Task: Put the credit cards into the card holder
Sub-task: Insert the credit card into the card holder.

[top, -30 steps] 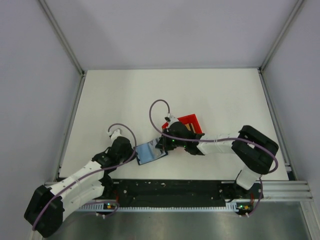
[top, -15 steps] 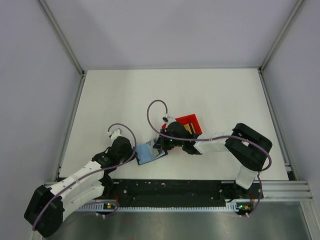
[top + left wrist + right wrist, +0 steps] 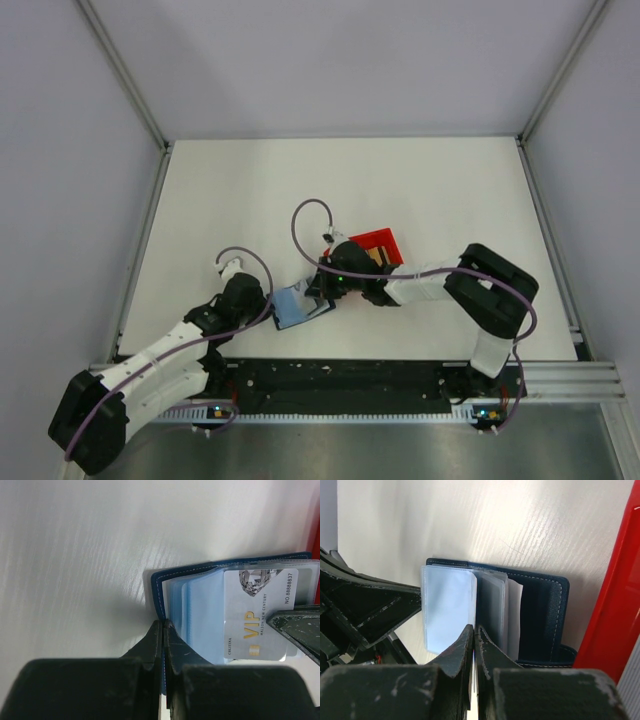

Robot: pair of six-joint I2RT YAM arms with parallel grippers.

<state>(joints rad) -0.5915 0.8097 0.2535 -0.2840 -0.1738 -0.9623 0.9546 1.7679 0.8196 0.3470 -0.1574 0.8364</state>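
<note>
The navy card holder (image 3: 300, 303) lies open on the white table, its light blue pockets (image 3: 200, 615) fanned out. My left gripper (image 3: 164, 625) is shut on the left edge of its navy cover (image 3: 156, 592). A white credit card printed VIP (image 3: 257, 615) sits in a clear pocket. My right gripper (image 3: 475, 629) is shut on that card at the pocket's edge; I cannot tell whether the sleeve (image 3: 449, 605) is pinched too. One of its fingers (image 3: 300, 630) covers the card's corner. A tan card (image 3: 378, 256) lies in the red bin.
The red plastic bin (image 3: 380, 245) stands just right of the holder, and its wall (image 3: 615, 595) is close beside my right fingers. Metal frame rails (image 3: 140, 260) run along the table's sides. Purple cables (image 3: 305, 225) loop above both wrists.
My right arm has shifted slightly left, bringing its gripper further over the holder. The left arm and the holder have stayed where they were.
</note>
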